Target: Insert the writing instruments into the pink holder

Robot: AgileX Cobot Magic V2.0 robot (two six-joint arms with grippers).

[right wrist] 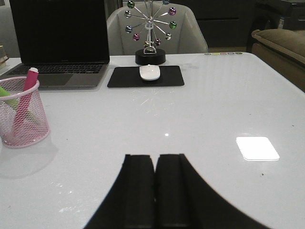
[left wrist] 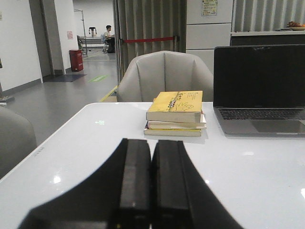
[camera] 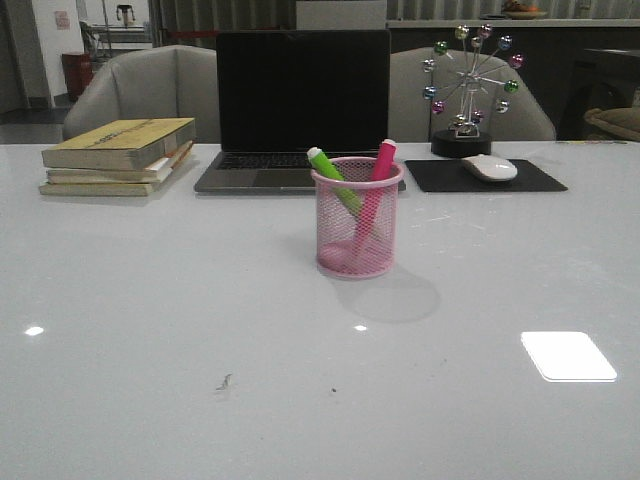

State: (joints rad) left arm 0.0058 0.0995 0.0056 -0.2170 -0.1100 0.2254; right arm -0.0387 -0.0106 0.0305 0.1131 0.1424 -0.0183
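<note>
1. Both writing instruments stand inside the pink wire-mesh cylindrical holder [camera: 357, 218]: the lime green highlighter marker [camera: 335, 179] leans toward my left, and the magenta pink highlighter marker [camera: 374, 192] leans toward my right. Their top ends poke above the rolled rim.
2. The holder sits on the glossy white table [camera: 150, 330], just in front of the black laptop [camera: 303, 105]. By my reckoning the task looks finished.
3. My left gripper [left wrist: 151, 186] has its jaws pressed together on nothing, well apart from the cup and pointing toward the stack of yellow books [left wrist: 175, 113].
4. My right gripper [right wrist: 155, 188] is likewise closed and empty, with the cup off to one side.
5. I judge the markers light, stiff, smooth plastic, likely a bit slippery; I would pinch mid-barrel.
6. The mesh cup looks light and tippable, so I would grip it by the solid rim.
</note>
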